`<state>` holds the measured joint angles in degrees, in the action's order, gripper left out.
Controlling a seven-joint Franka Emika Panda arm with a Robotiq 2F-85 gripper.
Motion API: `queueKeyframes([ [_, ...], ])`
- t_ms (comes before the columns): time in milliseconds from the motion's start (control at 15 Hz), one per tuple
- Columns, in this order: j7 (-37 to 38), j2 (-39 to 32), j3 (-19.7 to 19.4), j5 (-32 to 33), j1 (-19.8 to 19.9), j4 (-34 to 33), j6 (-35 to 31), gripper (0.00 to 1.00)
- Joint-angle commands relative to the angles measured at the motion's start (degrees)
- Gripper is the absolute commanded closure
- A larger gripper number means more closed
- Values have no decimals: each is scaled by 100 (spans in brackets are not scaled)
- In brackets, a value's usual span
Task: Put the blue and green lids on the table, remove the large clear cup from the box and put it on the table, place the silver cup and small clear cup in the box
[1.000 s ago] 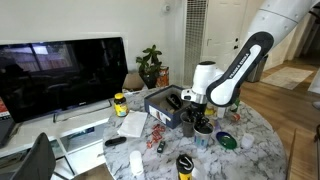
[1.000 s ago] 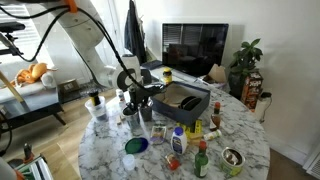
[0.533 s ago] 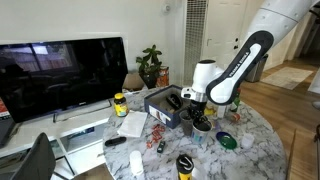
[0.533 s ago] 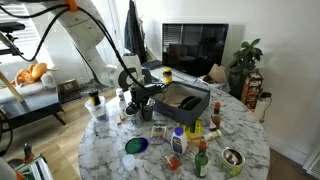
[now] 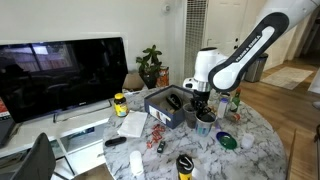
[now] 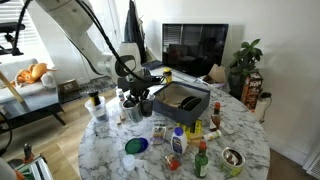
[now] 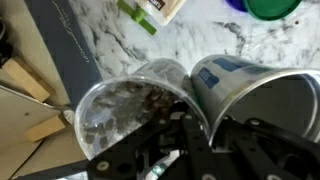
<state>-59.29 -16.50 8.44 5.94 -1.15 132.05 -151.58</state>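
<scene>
In the wrist view my gripper point(image 7: 197, 128) is shut where two rims meet: the silver cup point(image 7: 262, 92) on the right and a small clear cup point(image 7: 122, 112) on the left. The silver cup's rim sits between the fingers; whether the clear rim is caught too is unclear. In both exterior views the gripper point(image 5: 204, 103) point(image 6: 135, 95) hangs just beside the navy box point(image 5: 160, 110) point(image 6: 192, 104), with a cup point(image 6: 133, 109) under it. The green lid point(image 7: 275, 8) point(image 6: 135, 146) and blue lid point(image 7: 235, 3) lie flat on the marble. I cannot make out the large clear cup.
Bottles and jars crowd the round marble table point(image 6: 240, 130), among them a yellow-capped dark jar point(image 5: 183, 165) near the television. A television point(image 5: 60, 70) and a plant point(image 5: 150, 65) stand behind. The box's dark wall point(image 7: 60, 60) is close beside the cups.
The jaws have closed from partly open to shut on the rim. The arm has risen, lifting the gripper and the cup under it a little off the table.
</scene>
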Motion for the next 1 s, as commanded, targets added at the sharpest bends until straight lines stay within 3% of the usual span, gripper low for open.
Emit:
queueKeyframes([
  [0,176,1076,38,-254,108,409,673,97],
  [333,411,1584,-206,-1121,85,116,986,97],
  [400,318,1386,-223,-793,-10,76,909,97],
  [467,312,1455,-254,-836,-16,58,914,87],
  [800,311,1357,-240,-836,-31,56,914,87],
  [867,310,1352,-240,-836,-31,55,914,97],
  [933,500,1362,-252,-816,-31,8,865,97],
])
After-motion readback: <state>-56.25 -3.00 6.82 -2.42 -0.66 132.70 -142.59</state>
